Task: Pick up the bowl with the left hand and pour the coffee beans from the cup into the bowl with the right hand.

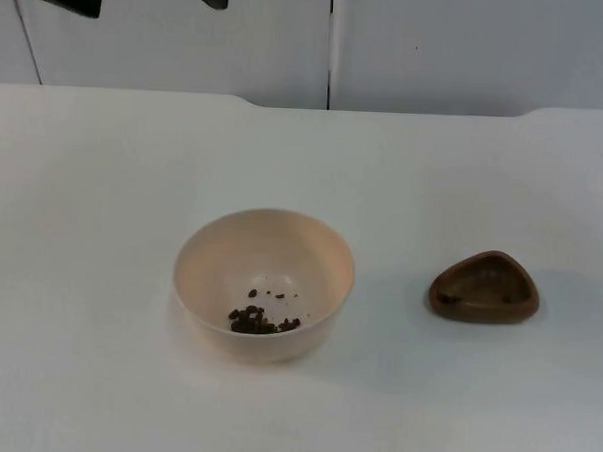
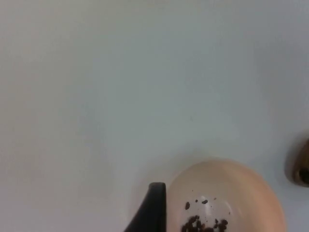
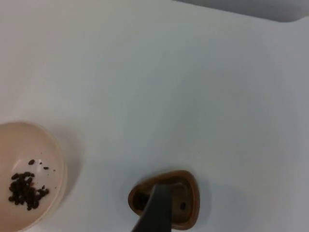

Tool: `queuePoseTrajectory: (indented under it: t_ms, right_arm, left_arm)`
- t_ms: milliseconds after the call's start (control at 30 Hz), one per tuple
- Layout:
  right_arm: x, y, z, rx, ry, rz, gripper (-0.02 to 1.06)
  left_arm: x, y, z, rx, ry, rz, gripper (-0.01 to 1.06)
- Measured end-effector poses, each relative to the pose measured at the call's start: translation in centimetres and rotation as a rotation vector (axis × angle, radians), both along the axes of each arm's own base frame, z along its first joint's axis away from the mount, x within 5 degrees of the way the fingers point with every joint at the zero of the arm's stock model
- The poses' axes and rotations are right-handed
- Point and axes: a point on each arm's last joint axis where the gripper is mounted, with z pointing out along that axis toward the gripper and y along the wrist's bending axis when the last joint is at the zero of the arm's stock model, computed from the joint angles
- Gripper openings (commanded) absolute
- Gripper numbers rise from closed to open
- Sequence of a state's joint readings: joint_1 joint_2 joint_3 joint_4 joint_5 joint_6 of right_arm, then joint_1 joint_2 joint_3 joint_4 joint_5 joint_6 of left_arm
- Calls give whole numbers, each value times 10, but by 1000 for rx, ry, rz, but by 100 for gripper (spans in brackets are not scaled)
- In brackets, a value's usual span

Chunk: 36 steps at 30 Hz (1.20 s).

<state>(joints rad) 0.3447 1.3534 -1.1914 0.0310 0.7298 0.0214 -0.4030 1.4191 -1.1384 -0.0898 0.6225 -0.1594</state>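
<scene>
Both grippers hang high above the white table (image 1: 103, 177), grip unclear; beige bowl (image 1: 263, 284) holds coffee beans (image 1: 260, 321), brown cup (image 1: 484, 287) well apart

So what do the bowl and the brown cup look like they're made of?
Bowl: probably plastic or melamine, uniformly cream with a thin, smooth wall and a slight gloss. Brown cup: looks like wood or glazed ceramic, rounded-triangular, with a thick rim and a faint sheen; I can't tell which.

Cream bowl (image 1: 264, 282) holding coffee beans (image 1: 259, 320); brown cup (image 1: 484, 287) well apart.
</scene>
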Motion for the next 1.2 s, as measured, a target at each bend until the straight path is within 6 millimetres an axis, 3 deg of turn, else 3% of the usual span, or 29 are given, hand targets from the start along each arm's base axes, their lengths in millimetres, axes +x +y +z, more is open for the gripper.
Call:
queuePoseTrajectory:
  t_ms: [200, 500, 767, 1200]
  right_arm:
    - [-16, -6, 15, 1, -46, 16, 76]
    - [-40, -14, 8, -4, -34, 16, 76]
    - [-77, -28, 4, 8, -68, 15, 76]
    - [-134, -48, 11, 53, -195, 14, 76]
  left_arm:
    - [-8, 3, 6, 31, 0, -35, 84]
    - [-19, 8, 20, 27, -42, -48, 84]
    - [-39, 16, 43, 14, -97, -59, 84]
    - [-66, 23, 58, 10, -83, -116, 84]
